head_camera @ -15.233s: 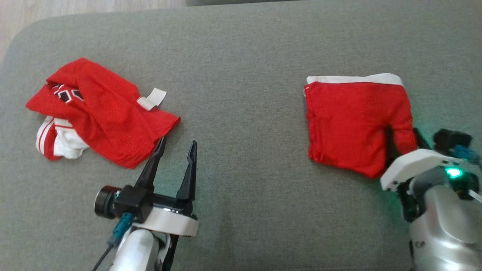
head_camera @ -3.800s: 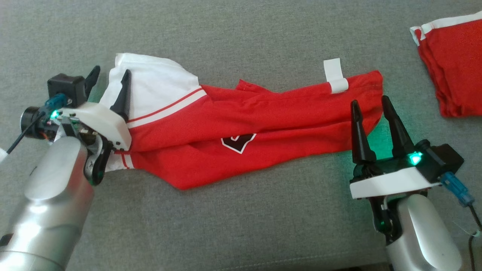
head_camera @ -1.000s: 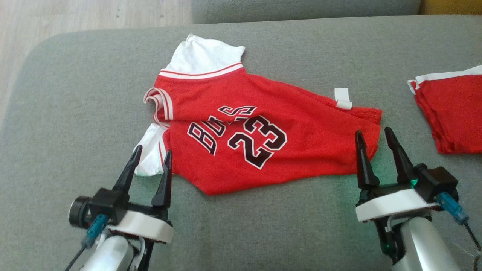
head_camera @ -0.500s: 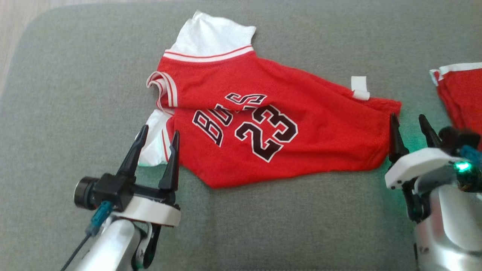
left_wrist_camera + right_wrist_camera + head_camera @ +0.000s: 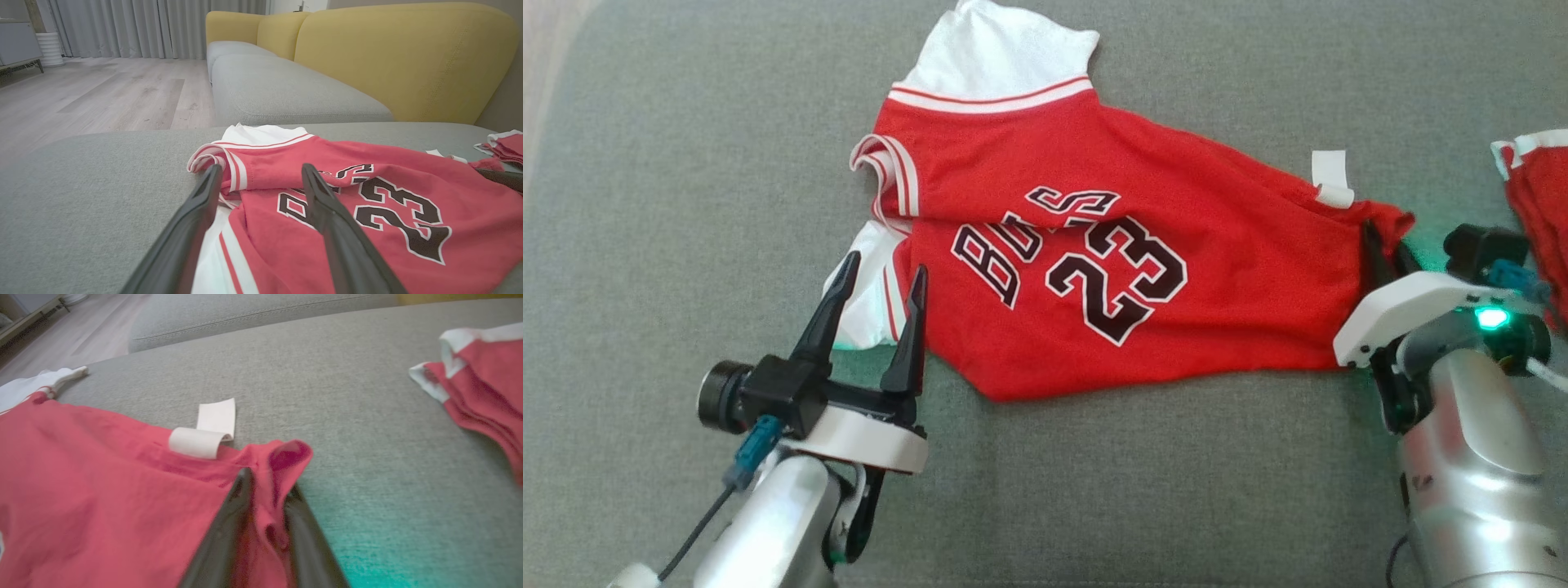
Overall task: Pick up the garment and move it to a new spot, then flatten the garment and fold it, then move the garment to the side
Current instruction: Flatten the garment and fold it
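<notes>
A: Where's the jersey (image 5: pixel 1094 269)?
B: Spread across the grey cushion (image 5: pixel 1094 490), lettered side up, still creased. White collar end is toward the robot's left, hem toward its right. A white tag (image 5: pixel 1331 180) sticks out at the far hem edge.
A: Left arm?
B: Forearm comes up from the lower left of the head view, with the fingers pointing away from the robot. The left claw (image 5: pixel 886 263) is spread wide and straddles the white sleeve (image 5: pixel 866 302) at the near left corner. The wrist view has the left claw (image 5: pixel 261 167) low over the cloth with nothing between the fingers. Touching or not, cannot tell.
A: Right arm?
B: Forearm rises from the lower right, wrist pitched forward and down, green light on. The right claw (image 5: pixel 1382 241) sits at the hem's right corner. In its own view, the right claw (image 5: pixel 267 482) has its fingers nearly together and pinches a bunched fold of red hem.
A: Anything else?
B: A folded red cloth (image 5: pixel 1535 204) with white trim lies further right, apart from the jersey.
</notes>
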Controlling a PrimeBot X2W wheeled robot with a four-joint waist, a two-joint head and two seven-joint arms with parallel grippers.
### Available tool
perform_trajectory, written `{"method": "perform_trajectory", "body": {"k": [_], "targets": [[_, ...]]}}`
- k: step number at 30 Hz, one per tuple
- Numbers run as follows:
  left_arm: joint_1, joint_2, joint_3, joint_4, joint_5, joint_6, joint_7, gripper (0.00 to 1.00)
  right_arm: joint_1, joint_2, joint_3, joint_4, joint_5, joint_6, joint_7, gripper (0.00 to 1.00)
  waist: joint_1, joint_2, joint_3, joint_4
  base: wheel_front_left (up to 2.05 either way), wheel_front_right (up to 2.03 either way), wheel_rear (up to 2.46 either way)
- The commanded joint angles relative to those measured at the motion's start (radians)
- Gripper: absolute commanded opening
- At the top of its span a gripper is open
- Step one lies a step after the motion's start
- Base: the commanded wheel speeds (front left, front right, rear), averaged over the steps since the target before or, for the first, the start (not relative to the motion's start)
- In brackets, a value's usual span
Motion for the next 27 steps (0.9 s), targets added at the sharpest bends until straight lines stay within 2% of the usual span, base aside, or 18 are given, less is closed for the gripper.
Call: {"method": "perform_trajectory", "body": {"k": [1,8,16,22,26,27], "targets": [[-0.035,0.007,0.038,-0.025,0.007,-0.001,-0.009,1.00,-0.011,0.001,0.030,-0.013,-0.010,-0.001,-0.019,0.00,-0.0002,0.0000,-0.012,0.002,0.00,0.00,0.00],[-0.020,-0.012,0.058,-0.030,0.015,-0.008,-0.009,1.00,-0.088,-0.025,0.029,-0.066,-0.079,-0.001,-0.073,0.00,-0.0002,0.0000,-0.036,0.019,0.00,0.00,0.00],[-0.030,-0.051,0.066,-0.047,0.032,-0.028,-0.009,1.00,-0.288,-0.140,0.072,-0.123,-0.113,-0.001,-0.027,0.00,-0.0002,0.0000,0.007,0.099,0.00,0.00,0.00],[-0.034,-0.080,0.074,-0.045,0.045,-0.044,-0.010,1.00,-0.412,-0.198,0.102,-0.069,-0.150,-0.001,0.013,0.00,-0.0002,0.0000,0.035,0.156,0.00,0.00,0.00],[-0.038,-0.103,0.084,-0.039,0.058,-0.060,-0.010,1.00,-0.500,-0.218,0.122,0.009,-0.197,-0.001,0.004,0.00,-0.0002,0.0000,0.048,0.192,0.00,0.00,0.00],[-0.041,-0.113,0.090,-0.037,0.065,-0.067,-0.010,1.00,-0.538,-0.221,0.129,0.061,-0.230,-0.001,0.004,0.00,-0.0002,0.0000,0.054,0.203,0.00,0.00,0.00]]}}
